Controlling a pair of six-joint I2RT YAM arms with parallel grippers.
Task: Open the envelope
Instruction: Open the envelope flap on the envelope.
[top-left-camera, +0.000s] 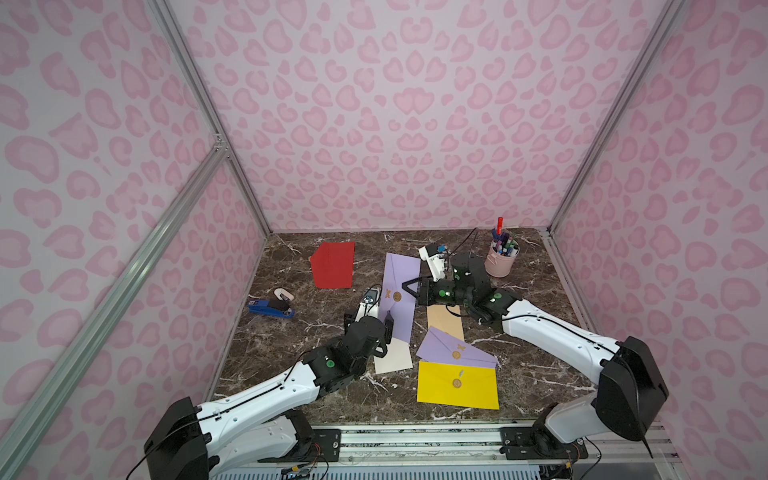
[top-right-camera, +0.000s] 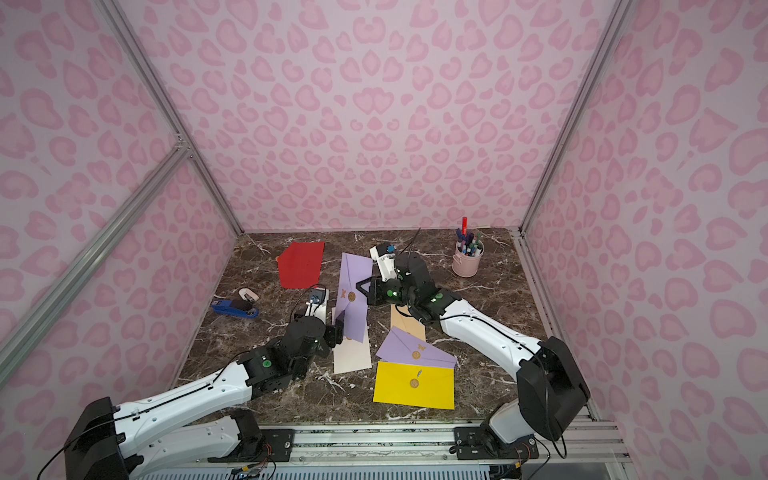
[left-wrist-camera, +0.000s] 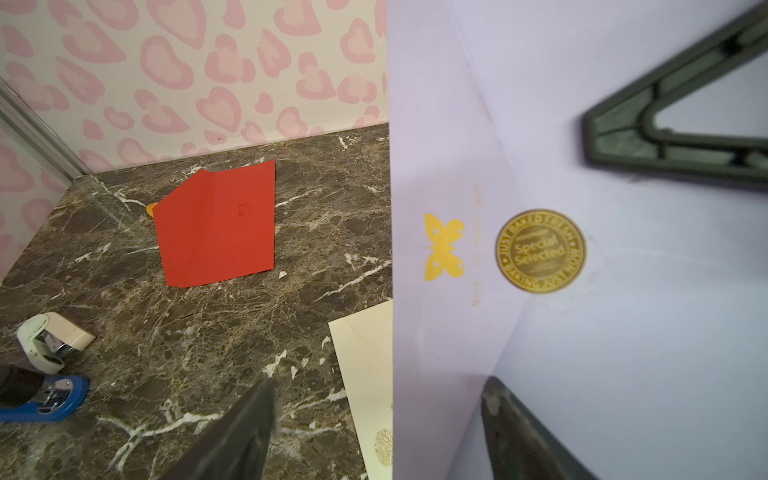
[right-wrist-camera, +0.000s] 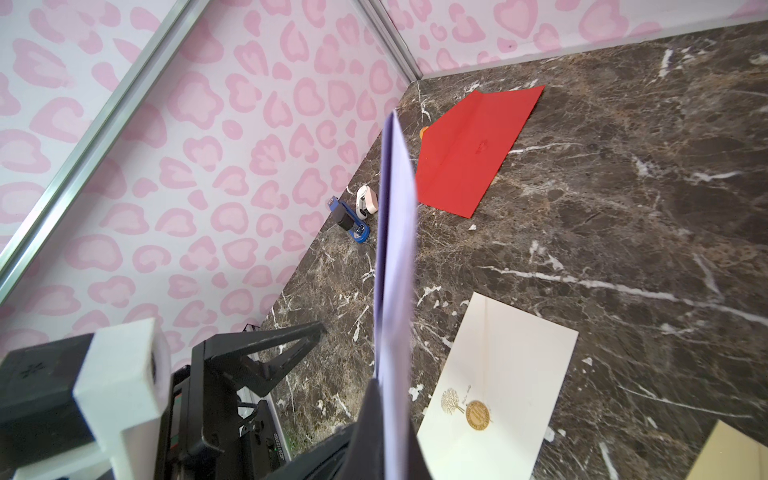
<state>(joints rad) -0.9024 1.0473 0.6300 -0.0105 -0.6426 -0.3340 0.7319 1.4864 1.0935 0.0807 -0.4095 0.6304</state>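
Sealed lilac paper envelope (top-left-camera: 401, 270) is held edge-up above the dark marble table (top-left-camera: 291, 332).
One long edge is pinched by the closed right end effector (top-left-camera: 406, 286); the left end effector (top-left-camera: 385, 331) is spread wide at the near end, below the round gold seal (top-left-camera: 397, 296).

The marble bench (top-left-camera: 274, 345) is carrying a red envelope (top-left-camera: 333, 266) at the far left, with a blue stapler (top-left-camera: 270, 309) and a white stapler (top-left-camera: 284, 294) lying near the left edge. A pink cup (top-left-camera: 500, 262) of pens is standing at the far right. Nearer the front, a cream envelope (top-left-camera: 395, 357), a tan envelope (top-left-camera: 446, 318), a lilac envelope (top-left-camera: 455, 351) and a yellow envelope (top-left-camera: 457, 384) are lying flat, the lilac one overlapping the tan.
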